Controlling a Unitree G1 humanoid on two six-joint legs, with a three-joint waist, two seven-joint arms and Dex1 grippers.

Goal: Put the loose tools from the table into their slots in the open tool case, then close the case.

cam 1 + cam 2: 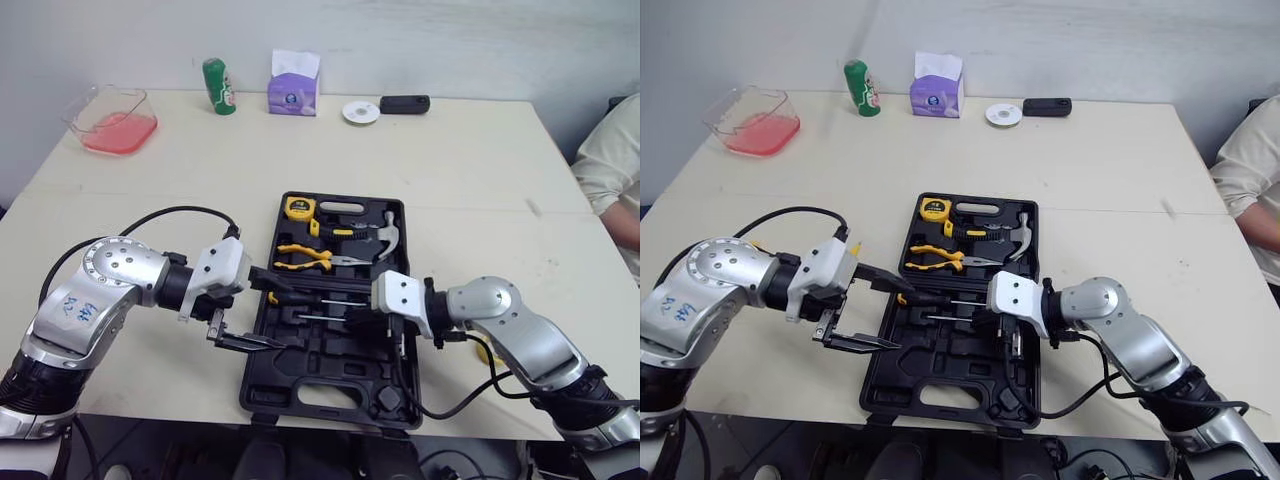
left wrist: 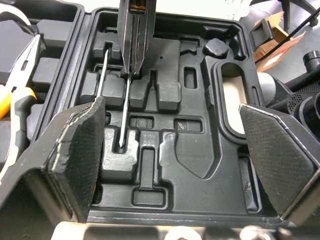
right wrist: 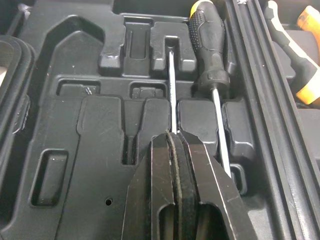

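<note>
Table [image 1: 450, 180] | case [image 1: 268, 388] holds pliers [image 1: 303, 258], hammer [image 1: 385, 235], tape [image 1: 297, 208] | left pincer [image 1: 275, 312] apart | right pincer [image 3: 172, 140] clamps screwdriver [image 3: 172, 90]

The black case [image 1: 330, 385] lies open and flat on the surface. Its far half holds a yellow tape [image 1: 297, 208], yellow-handled pliers [image 1: 300, 258] and a hammer [image 1: 385, 235]. In the near half a black-handled screwdriver [image 3: 210, 45] sits slotted, with a thin shaft [image 3: 172, 90] just beside it.
</note>
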